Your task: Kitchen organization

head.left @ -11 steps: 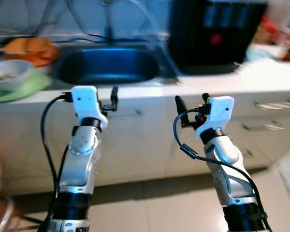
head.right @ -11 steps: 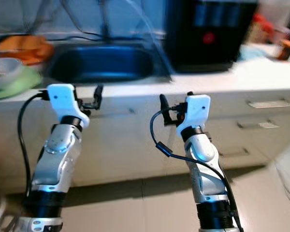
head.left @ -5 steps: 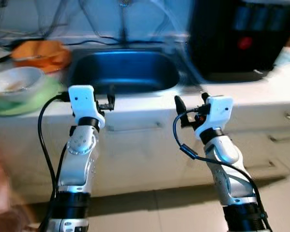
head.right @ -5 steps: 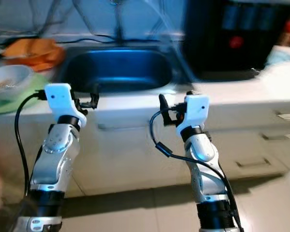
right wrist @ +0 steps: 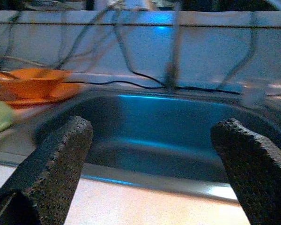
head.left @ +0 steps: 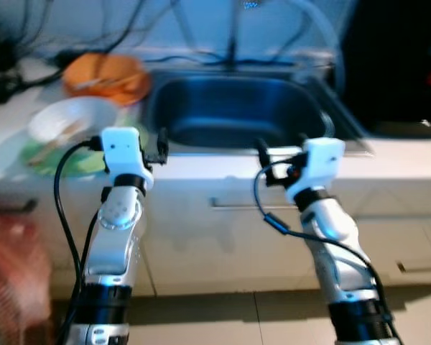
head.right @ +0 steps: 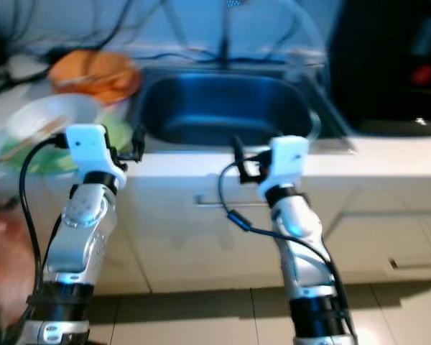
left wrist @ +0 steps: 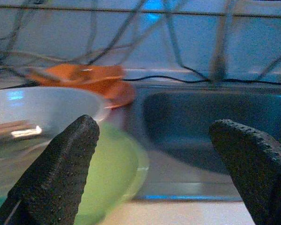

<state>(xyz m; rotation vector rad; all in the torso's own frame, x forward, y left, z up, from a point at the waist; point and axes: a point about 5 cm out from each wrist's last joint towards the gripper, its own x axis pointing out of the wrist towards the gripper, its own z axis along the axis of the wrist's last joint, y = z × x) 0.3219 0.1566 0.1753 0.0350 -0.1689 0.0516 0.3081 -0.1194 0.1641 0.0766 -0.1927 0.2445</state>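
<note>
While the robot is facing the counter, the left eye view is showing both arms raised in front of the cabinet, each gripper holding nothing. The left gripper (head.left: 160, 144) is hovering at the counter edge just beside the green plate (head.left: 57, 162), likely because the dishes there are what needs tidying. The right gripper (head.left: 261, 149) is hanging before the sink (head.left: 237, 115).

In the right eye view, a white bowl (head.right: 47, 118) is sitting on that plate with what look like chopsticks lying in it, though blur is hiding detail. An orange dish (head.right: 93, 75) is resting behind it, near the sink's corner.

The left wrist view is looking between two widely parted fingers (left wrist: 56, 178); the bowl is lying ahead of them, pale and glossy, apart from the pads, the plate's green rim showing under it.

The right wrist view is showing its fingers (right wrist: 51, 164) spread wide too, aimed into the empty steel basin, cables trailing along the wall (right wrist: 140, 42) behind.
</note>
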